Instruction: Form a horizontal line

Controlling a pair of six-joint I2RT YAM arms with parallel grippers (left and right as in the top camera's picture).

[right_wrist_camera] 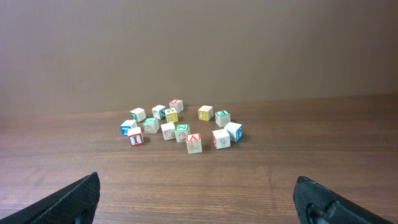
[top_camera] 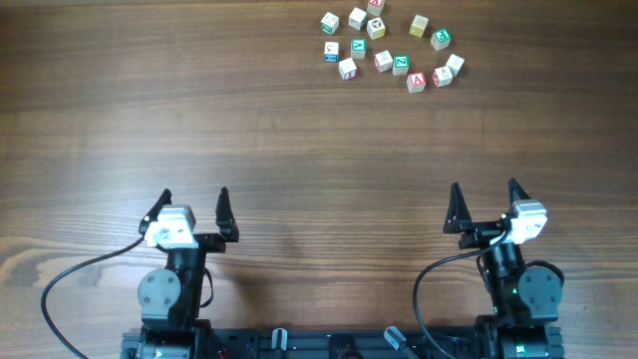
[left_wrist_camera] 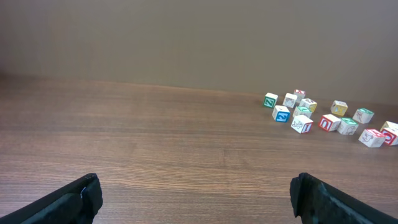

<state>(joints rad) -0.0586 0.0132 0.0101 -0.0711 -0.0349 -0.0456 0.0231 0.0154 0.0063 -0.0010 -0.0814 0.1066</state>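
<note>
Step in hand: none begun; read as the very start, before any reach.
Left gripper: hovered over the near edge of the table, fingers spread wide, held nothing; well apart from every cube.
Right gripper: likewise spread and empty, close to its base, on the side nearer the cubes.
Alphabet cubes: lay in a loose scatter at the far right of the table, over a dozen, with no row among them; several just beside one another.
Red "A" cube: sat on the near fringe of the scatter, among the closest to the right gripper.
Green-lettered cube: sat just beyond the red "A" cube, slightly to the left.
Pale-faced cube: sat just beside the green-lettered cube, on its left.
Progress: judged nil; line not yet started.
Next move: likely called for the right arm to extend forward over the near fringe, narrow its spread fingers, and come down astride a single cube.
Care needed: tiny, crowded cubes; a wide approach could well knock the neighbours.
</note>
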